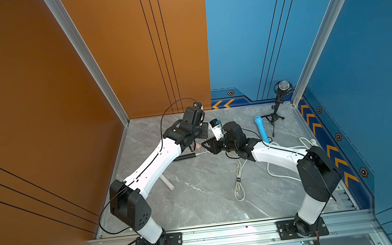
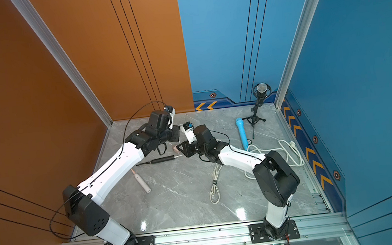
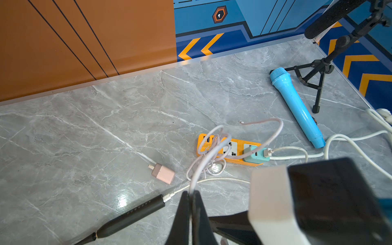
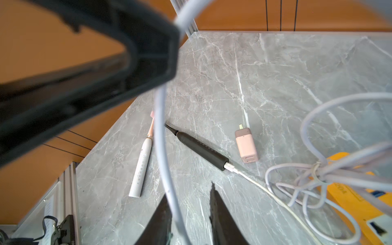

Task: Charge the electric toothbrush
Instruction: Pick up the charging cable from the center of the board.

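A black electric toothbrush (image 3: 131, 216) (image 4: 201, 148) lies on the marble table with a thin white cable plugged into its base. A white toothbrush (image 4: 141, 167) with a pink head lies beside it. My left gripper (image 3: 192, 192) is shut on a pale lilac cable (image 3: 273, 135), whose bundle rests on the orange power strip (image 3: 233, 159). That cable (image 4: 161, 135) runs between the jaws of my right gripper (image 4: 188, 191), which stand apart; it lies against one finger. A pink charger adapter (image 3: 163, 173) (image 4: 246, 146) lies loose between the toothbrush and the strip.
A teal adapter (image 3: 254, 154) with a white lead sits in the strip. A blue toy microphone (image 1: 261, 128) and a black microphone stand (image 1: 276, 111) are at the back right. A coiled white cable (image 1: 238, 181) and a thick white cord (image 1: 303, 143) lie under the right arm.
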Robot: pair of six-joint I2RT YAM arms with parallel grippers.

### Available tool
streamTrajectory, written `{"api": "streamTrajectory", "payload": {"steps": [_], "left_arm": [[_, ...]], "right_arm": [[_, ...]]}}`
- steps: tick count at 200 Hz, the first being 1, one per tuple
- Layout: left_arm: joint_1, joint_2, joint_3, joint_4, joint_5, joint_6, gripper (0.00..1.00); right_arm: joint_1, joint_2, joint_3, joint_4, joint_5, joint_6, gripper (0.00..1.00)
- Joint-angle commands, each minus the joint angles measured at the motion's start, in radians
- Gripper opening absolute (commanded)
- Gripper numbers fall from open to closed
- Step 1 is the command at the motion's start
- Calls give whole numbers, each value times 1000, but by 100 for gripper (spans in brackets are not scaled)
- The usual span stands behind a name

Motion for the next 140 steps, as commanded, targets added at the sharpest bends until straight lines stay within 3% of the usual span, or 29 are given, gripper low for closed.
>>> {"api": "streamTrajectory", "payload": {"steps": [1, 52, 63, 99, 116, 140], "left_arm": [[4, -53, -20, -17, 54, -2, 0], [-52, -161, 8, -12, 144, 147, 1], [-81, -180, 32, -11, 147, 179, 14], [-159, -258, 71, -3, 145, 244, 70], [-181, -310, 51, 13, 145, 257, 81], [-217, -391, -9, 34, 152, 280, 85]], "right_arm": [[8, -7, 34, 12, -10, 7, 10], [69, -147, 44, -34, 58, -66, 0], [71, -177, 64, -49, 72, -67, 0], [94, -278, 114, -108, 99, -146, 0], [102, -332, 128, -155, 135, -161, 0], [132, -438, 124, -221, 207, -169, 0]]}}
